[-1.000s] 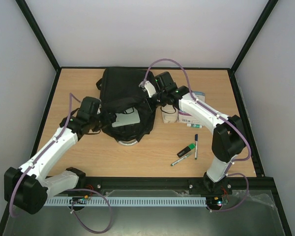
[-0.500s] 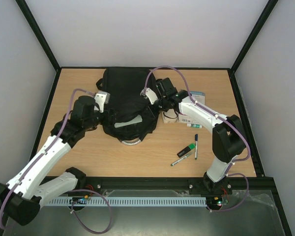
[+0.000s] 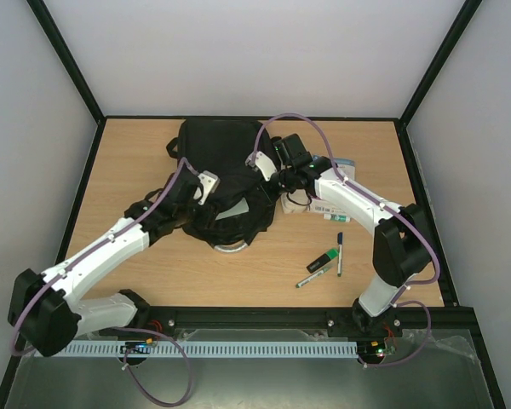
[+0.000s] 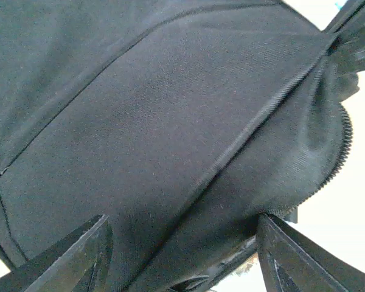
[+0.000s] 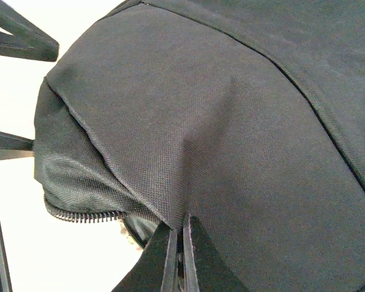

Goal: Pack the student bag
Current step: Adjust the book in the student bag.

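The student bag [image 3: 209,149] is a big black soft backpack lying at the table's middle back, with its grey loop handle [image 3: 230,247] at the near end. My right gripper [image 3: 267,176] is at the bag's right edge and is shut, pinching a fold of the black fabric [image 5: 188,152] by the zip teeth [image 5: 85,216]. My left gripper [image 3: 221,198] is over the bag's front flap. In the left wrist view its fingers [image 4: 79,252] stand wide apart, open, with bag fabric [image 4: 170,121] bulging between them. Only a pale sliver [image 3: 230,216] shows in the bag's mouth.
Right of the bag lie white boxes [image 3: 330,204] and a small pale pouch [image 3: 293,203]. Nearer me on the right lie a dark pen [image 3: 339,253], a green highlighter [image 3: 326,258] and a thin pen [image 3: 311,277]. Black frame rails edge the table.
My left arm swung right from the bag's left side onto its front flap. The pale flat thing in the bag's mouth is now almost covered. The right gripper kept its pinch.
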Controlling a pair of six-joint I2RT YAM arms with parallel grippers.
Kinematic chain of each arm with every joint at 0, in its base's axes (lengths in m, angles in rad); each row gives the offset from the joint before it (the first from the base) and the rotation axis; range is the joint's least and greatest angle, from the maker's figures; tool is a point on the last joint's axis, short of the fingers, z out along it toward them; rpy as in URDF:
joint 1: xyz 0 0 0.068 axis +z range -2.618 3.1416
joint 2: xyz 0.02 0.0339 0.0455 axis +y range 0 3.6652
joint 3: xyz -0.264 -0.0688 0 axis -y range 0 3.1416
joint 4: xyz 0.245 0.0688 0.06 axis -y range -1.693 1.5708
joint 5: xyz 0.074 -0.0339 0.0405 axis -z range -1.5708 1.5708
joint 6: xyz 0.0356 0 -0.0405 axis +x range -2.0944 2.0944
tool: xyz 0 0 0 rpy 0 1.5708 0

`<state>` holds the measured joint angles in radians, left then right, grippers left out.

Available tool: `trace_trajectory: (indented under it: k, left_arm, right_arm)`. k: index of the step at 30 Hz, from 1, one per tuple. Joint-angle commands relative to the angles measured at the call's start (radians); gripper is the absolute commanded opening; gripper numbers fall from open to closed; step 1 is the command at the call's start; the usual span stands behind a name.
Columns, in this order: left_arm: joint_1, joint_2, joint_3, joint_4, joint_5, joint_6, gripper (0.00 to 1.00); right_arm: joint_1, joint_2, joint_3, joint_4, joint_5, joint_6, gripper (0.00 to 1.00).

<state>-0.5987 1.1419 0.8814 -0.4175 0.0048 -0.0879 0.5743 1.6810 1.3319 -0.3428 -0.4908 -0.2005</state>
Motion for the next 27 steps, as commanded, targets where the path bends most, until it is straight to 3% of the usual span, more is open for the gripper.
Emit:
trace_trajectory:
  k: [1,5,15,18,20,22,27]
  left_arm:
    - [-0.015,0.072,0.021,0.054,-0.087,0.045,0.65]
    - [-0.015,0.111,0.029,0.107,-0.149,0.069,0.6]
    - [-0.016,0.136,0.035,0.17,-0.057,0.051,0.04]
    - [-0.016,0.102,0.021,0.196,-0.056,0.037,0.02]
    - [-0.017,0.065,0.005,0.221,-0.064,0.025,0.02]
    - [-0.011,0.032,-0.01,0.242,-0.086,-0.007,0.02]
    - [0.024,-0.024,-0.048,0.287,-0.029,-0.051,0.02]
  right_arm:
    - [-0.004,-0.046,0.006,-0.057,-0.075,-0.043,0.01]
    - [-0.004,-0.049,-0.001,-0.062,-0.092,-0.059,0.01]
    - [-0.004,-0.055,0.033,-0.087,-0.095,-0.088,0.01]
    - [-0.002,-0.083,0.047,-0.127,-0.092,-0.111,0.08]
    - [0.019,-0.125,0.044,-0.165,-0.076,-0.158,0.33]
    - [0.064,-0.184,0.006,-0.183,-0.035,-0.232,0.47]
    - [0.236,-0.302,-0.135,-0.153,0.162,-0.381,0.48]
